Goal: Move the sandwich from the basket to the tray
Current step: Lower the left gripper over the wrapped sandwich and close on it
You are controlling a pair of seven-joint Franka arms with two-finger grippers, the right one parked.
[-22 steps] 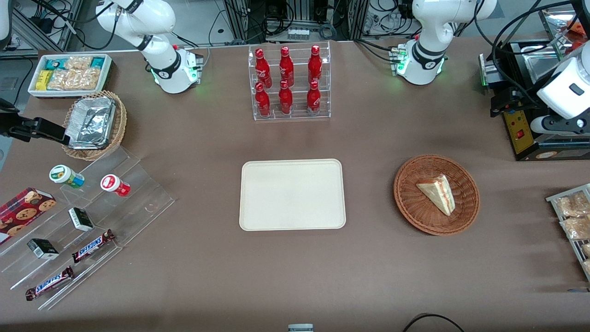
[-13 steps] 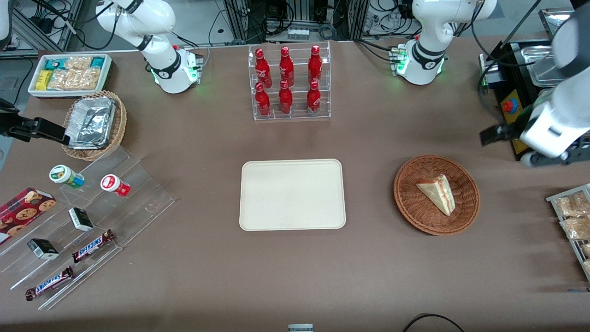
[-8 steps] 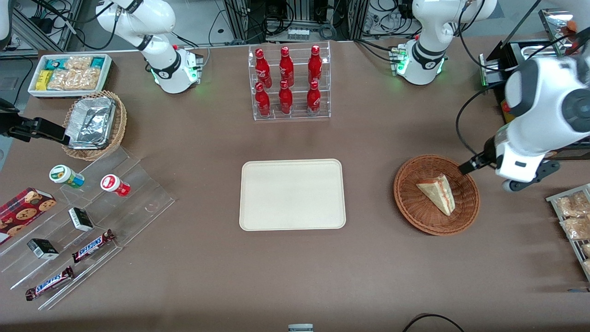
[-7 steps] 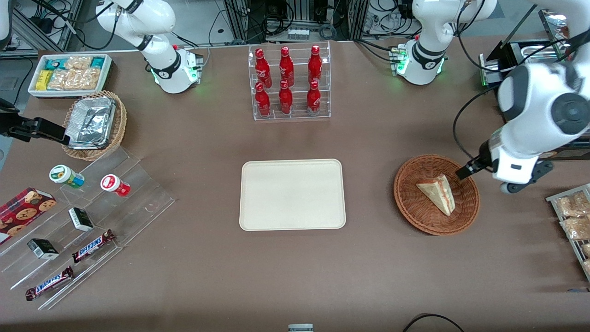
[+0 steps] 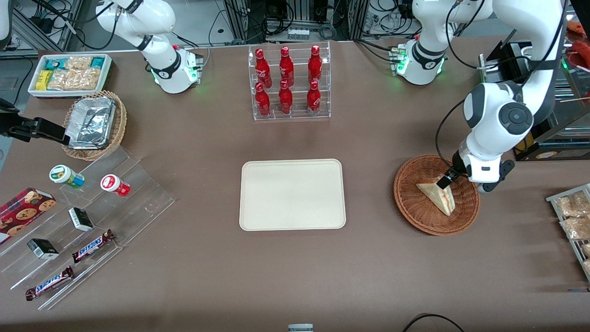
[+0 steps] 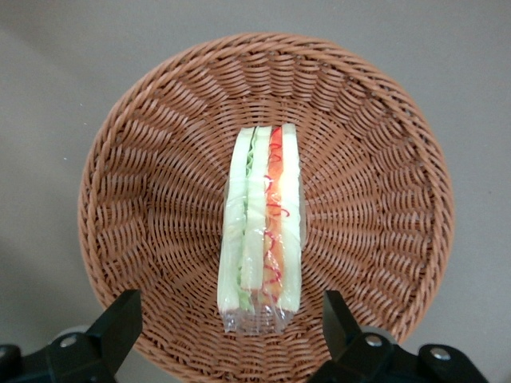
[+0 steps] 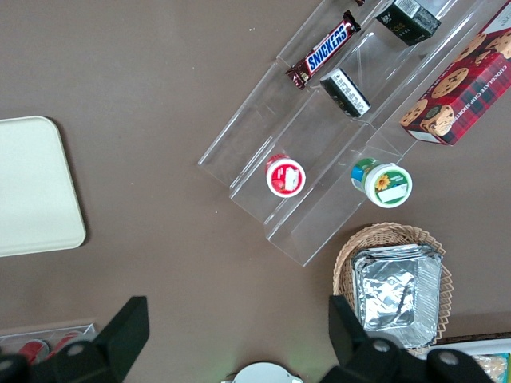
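Step in hand: approach to the pick; nothing lifted yet.

Gripper (image 6: 227, 335) hangs above the basket (image 6: 144, 159), fingers spread wide, nothing between them. Wrist view shows one fingertip (image 6: 120, 315) to each side of the sandwich (image 6: 262, 223), and the wedge's near end sits roughly midway between the two. No contact yet, as far as can be judged.

Sandwich lies in the basket, directly under the gripper, standing on edge with the filling layers facing up at the camera. Clear film wraps it; the wrap bunches at the end nearest the gripper.

Next move, as I judge it: straight descent, then close across the bread faces. The wedge looks soft, so a light squeeze should do. The film may slip.

Edges and room:
- Basket rim rings the gripper on all sides. The fingers hang high above the sandwich, well clear of the sloped wicker wall.
- The lift must clear that rim before any sideways travel.
- Tray (image 5: 292, 194) lies well apart from the gripper, toward the parked arm's end, with bare brown table (image 5: 368, 193) between.
- Rack of red bottles (image 5: 289, 83) stands well off that path, farther from the front camera.
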